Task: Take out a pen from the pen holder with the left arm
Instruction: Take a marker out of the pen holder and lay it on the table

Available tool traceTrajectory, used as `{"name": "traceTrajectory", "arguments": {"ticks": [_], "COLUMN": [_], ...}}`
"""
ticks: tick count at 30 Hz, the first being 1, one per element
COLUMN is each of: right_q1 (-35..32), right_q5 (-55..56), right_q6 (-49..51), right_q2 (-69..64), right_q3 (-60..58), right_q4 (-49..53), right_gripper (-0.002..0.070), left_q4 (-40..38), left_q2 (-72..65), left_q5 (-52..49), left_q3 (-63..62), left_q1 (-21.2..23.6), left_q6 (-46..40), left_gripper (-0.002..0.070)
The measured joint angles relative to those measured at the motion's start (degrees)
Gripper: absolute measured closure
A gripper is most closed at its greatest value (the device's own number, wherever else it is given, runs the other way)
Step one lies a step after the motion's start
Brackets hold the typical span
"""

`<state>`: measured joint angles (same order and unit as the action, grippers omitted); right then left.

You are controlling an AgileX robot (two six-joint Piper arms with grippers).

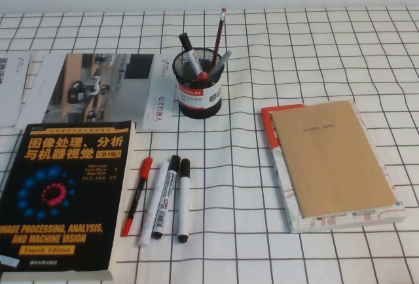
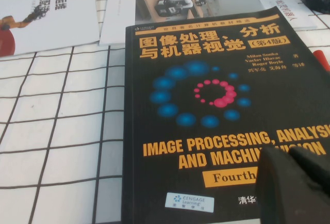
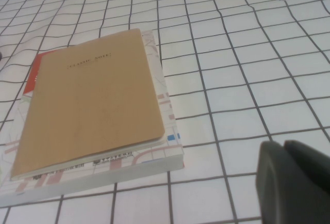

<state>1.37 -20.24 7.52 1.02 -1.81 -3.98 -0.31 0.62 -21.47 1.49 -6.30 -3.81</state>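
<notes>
The left pincer (image 2: 287, 153) hangs low on the robot's left side, fingers pressed together; the right pincer (image 3: 284, 144) hangs low on the right, fingers likewise closed

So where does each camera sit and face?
High view: raised on the robot's side, angled down at the black mesh pen holder; no arm shows.
Left wrist view: over the black textbook; shut left gripper shows.
Right wrist view: beside the tan notebook; shut right gripper over the checked cloth.
Shared: textbook and notebook also appear in the high view.
</notes>
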Motion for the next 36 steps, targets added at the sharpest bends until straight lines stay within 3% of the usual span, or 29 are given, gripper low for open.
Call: {"name": "traceTrajectory", "arguments": {"ticks": [11,14,19,23,31,36], "right_q1": [0.00,0.00,0.00,0.00,0.00,0.00], "right_q5": [0.00,0.00,0.00,0.00,0.00,0.00], "right_q6": [0.00,0.00,0.00,0.00,0.00,0.00], "right_q2": [0.00,0.00,0.00,0.00,0.00,0.00], "right_q3": [0.00,0.00,0.00,0.00,0.00,0.00], "right_q4": [0.00,0.00,0.00,0.00,0.00,0.00], "right_gripper": [0.0692,0.0693,0.0693,0.0693,0.0693,0.0693], "left_q4": [-3.37,-12.23,-33.72,-42.91,-45.36,-41.56], "left_q2": [0.00,0.00,0.00,0.00,0.00,0.00], "left_q5": [2.83,8.82,21.15,28.13,33.25,27.43], "left_q3": [0.00,0.00,0.00,0.00,0.00,-1.88], "left_q1": [0.00,0.00,0.00,0.00,0.00,0.00], "left_q6": [0.24,1.36,5.56,6.00,6.00,2.69], "left_gripper": [0.0678,0.0678,0.0678,0.0678,0.0678,0.0678]}}
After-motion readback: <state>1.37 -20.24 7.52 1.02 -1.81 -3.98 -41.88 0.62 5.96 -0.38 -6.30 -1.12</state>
